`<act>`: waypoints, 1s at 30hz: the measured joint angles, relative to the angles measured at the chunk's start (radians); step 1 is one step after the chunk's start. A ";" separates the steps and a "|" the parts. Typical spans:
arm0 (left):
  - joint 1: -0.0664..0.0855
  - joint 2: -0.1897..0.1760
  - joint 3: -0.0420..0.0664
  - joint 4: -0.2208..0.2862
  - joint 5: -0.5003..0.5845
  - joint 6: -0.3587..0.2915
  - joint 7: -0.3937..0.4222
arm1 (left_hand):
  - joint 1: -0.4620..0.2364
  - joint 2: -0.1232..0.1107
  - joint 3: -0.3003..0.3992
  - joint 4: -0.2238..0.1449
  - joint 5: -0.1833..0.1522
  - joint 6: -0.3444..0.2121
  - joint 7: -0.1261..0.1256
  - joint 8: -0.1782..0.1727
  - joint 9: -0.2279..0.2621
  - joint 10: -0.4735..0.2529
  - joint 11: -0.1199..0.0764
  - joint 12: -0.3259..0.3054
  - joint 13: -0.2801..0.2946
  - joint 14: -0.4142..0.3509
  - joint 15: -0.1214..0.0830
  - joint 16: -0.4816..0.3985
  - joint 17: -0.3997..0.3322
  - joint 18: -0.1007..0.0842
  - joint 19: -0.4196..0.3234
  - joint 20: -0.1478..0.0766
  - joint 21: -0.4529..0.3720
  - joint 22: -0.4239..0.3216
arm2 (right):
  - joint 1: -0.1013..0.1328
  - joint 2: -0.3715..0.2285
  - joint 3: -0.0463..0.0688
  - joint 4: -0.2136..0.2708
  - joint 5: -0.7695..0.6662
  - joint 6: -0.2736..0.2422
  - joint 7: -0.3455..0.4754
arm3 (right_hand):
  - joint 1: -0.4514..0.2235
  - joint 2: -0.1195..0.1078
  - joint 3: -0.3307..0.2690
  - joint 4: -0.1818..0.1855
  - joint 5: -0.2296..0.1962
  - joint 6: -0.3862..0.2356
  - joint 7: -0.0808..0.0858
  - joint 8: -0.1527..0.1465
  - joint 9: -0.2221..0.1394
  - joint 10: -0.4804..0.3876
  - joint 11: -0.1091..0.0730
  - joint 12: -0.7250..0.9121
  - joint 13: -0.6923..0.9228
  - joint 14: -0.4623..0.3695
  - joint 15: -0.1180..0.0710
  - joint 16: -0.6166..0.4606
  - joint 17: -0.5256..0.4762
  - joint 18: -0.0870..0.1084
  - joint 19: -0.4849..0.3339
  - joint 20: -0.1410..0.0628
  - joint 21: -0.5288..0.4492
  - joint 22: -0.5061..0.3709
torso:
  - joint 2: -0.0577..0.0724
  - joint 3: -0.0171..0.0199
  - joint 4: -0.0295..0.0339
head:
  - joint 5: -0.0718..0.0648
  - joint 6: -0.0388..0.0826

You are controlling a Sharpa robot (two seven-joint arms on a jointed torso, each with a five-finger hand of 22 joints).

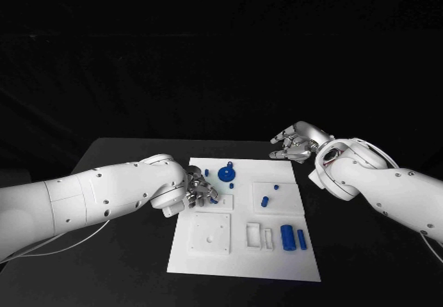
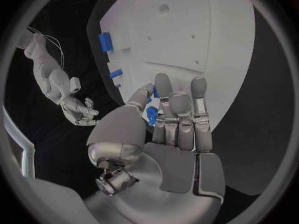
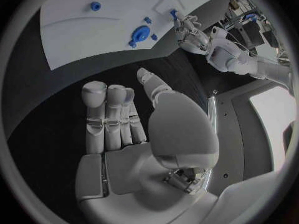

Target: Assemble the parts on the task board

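The white task board (image 1: pixel 277 268) lies in the middle of the black table. My left hand (image 1: pixel 196 190) hovers at the board's left edge, over a small raised white block (image 1: pixel 221 203). It pinches a small blue part (image 2: pixel 151 115) between thumb and fingers. My right hand (image 1: pixel 297 142) hangs beyond the board's far right corner, fingers apart and holding nothing; its palm (image 3: pixel 131 134) is bare. A blue gear-like disc (image 1: pixel 227 173) lies on the far part of the board. Two blue cylinders (image 1: pixel 287 237) lie side by side near the right edge.
Small blue pieces (image 1: pixel 265 201) sit on a raised square at the board's right. A square white plate (image 1: pixel 211 234) and a slotted white frame (image 1: pixel 259 235) occupy the near half. Bare black table (image 1: pixel 129 150) surrounds the board.
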 measured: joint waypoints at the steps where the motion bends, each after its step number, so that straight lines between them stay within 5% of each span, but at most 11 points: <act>1: 0.000 0.000 0.000 -0.001 -0.001 0.000 0.000 | 0.000 0.000 0.000 0.000 0.000 0.000 0.000 0.000 0.007 0.001 0.001 0.000 0.000 0.000 0.000 0.000 0.000 0.000 0.000 0.000 0.000 0.000 | 0.000 0.000 0.000 0.000 0.000 0.000 0.000 | 0.000 0.000 0.000 0.000 0.000 0.000 0.000 0.000 0.000 0.000 0.000 0.000 0.000 0.000 0.000 0.000 0.000 0.000 0.000 0.000 0.000 0.000 | 0.000 -0.0001 -0.0002 | 0.000 0.000; 16: -0.003 0.003 0.001 -0.007 -0.013 -0.001 -0.002 | 0.000 0.000 -0.004 0.001 -0.004 0.000 0.000 -0.004 0.151 0.001 0.001 0.000 0.000 0.000 0.000 0.000 0.000 0.000 0.004 0.004 -0.005 0.000 | 0.000 0.001 0.000 0.000 0.000 0.002 0.000 | 0.000 0.000 0.000 0.000 0.000 0.000 0.000 0.000 0.000 0.000 0.000 0.000 0.000 0.000 0.000 0.000 0.000 0.000 0.000 0.000 0.000 0.000 | 0.001 0.0003 0.0001 | -0.004 -0.002; 30: -0.004 0.007 0.001 -0.004 -0.031 0.002 -0.005 | 0.000 0.000 -0.008 0.003 -0.004 0.000 0.000 0.000 0.169 0.001 0.002 0.000 0.001 -0.002 0.002 0.000 0.000 0.000 0.007 0.000 -0.008 0.000 | 0.000 0.002 0.000 0.006 0.000 0.006 0.000 | -0.004 0.004 0.003 -0.003 0.000 0.000 0.000 0.000 0.000 0.000 0.000 0.000 0.000 0.000 0.000 0.000 0.000 0.000 0.000 0.000 0.000 0.000 | 0.000 0.0003 -0.0005 | -0.005 -0.005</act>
